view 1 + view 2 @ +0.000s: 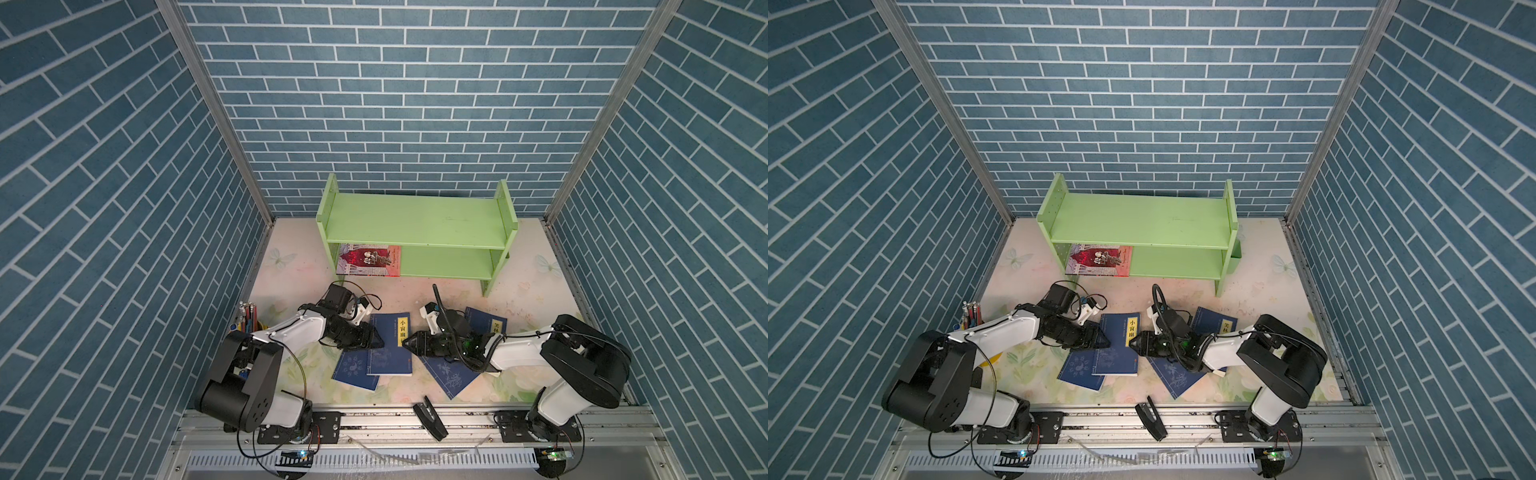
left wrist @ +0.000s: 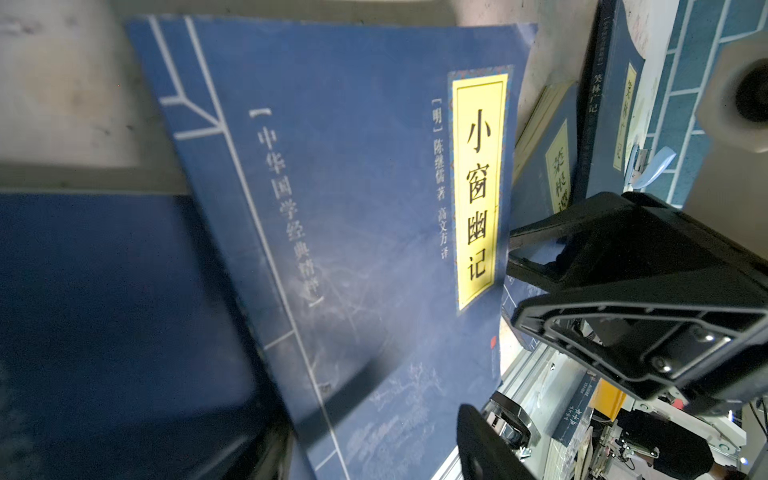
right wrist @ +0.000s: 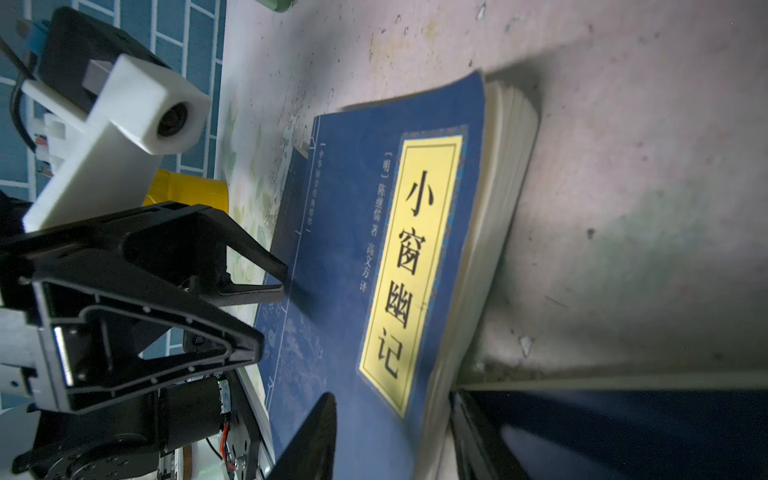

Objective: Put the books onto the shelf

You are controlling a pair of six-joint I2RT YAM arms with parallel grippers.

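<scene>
The shelf (image 1: 415, 222) is light green. The castle-cover book (image 1: 369, 260) is red and grey, with a pale illustrated figure group. The middle book (image 1: 388, 347) is dark blue with thin white ruled lines and a faint pale landscape drawing. Its title label (image 2: 478, 187) is yellow with black characters inside a patterned blue border. The lower-left book (image 1: 353, 370) and the lower-right book (image 1: 451, 376) are dark blue with pale floral motifs. The far-right book (image 1: 484, 322) is dark blue with a yellow label. The walls (image 1: 415, 104) carry a blue brick pattern with white joints. The tabletop (image 1: 291, 266) is cream-pink, printed with green leaves and pale butterflies. The left gripper (image 1: 380, 342) and the right gripper (image 1: 404, 343) are black.
</scene>
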